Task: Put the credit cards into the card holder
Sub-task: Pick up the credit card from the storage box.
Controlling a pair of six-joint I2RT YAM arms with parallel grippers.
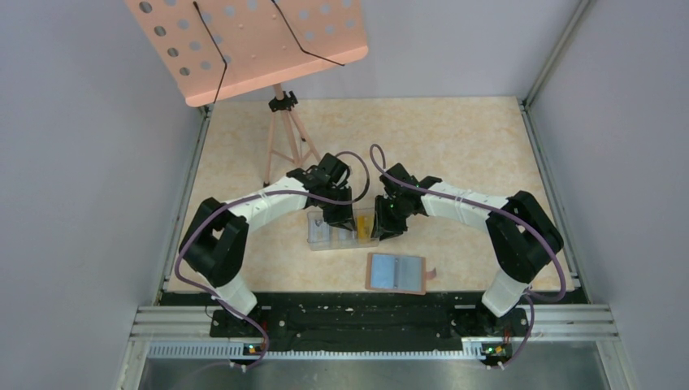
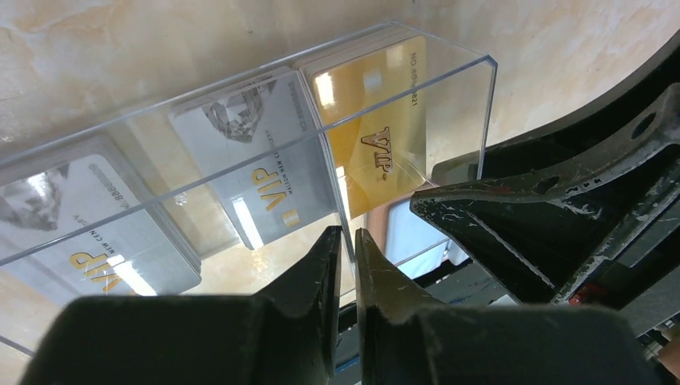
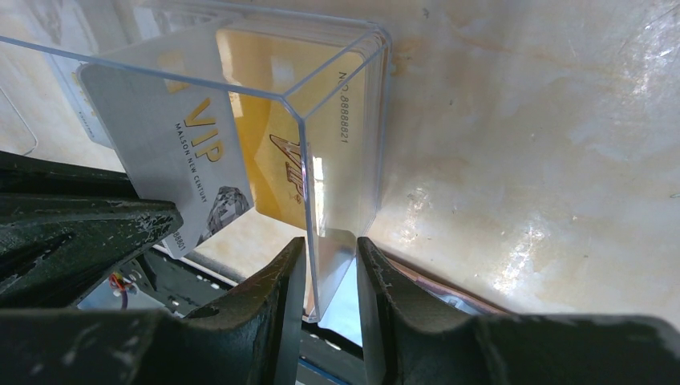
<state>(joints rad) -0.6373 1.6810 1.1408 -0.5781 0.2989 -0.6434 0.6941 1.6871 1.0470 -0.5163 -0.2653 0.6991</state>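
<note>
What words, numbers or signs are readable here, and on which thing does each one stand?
"VIP": gold card in the clear box.
"NO.8888821": same gold card, last digits uncertain.
"VIP": silver card.
"MAISON NEW CENTURY": same silver card, under "VIP".
Number on the silver card's edge: starts "NO.888", the rest unclear.

The left arm [image 1: 264, 203] and right arm [image 1: 467, 203] have black joints, white links and looping purple cables [image 1: 180, 256] behind scuffed, pale-scratched black fingers [image 3: 285, 305].

- Gold credit card [image 3: 257, 104]: "VIP" in dark letters, and along its edge a number starting "NO.8888"
- Grey-white credit card [image 3: 164, 144]: gold "VIP", beneath it "MAISON NEW CENTURY"
</note>
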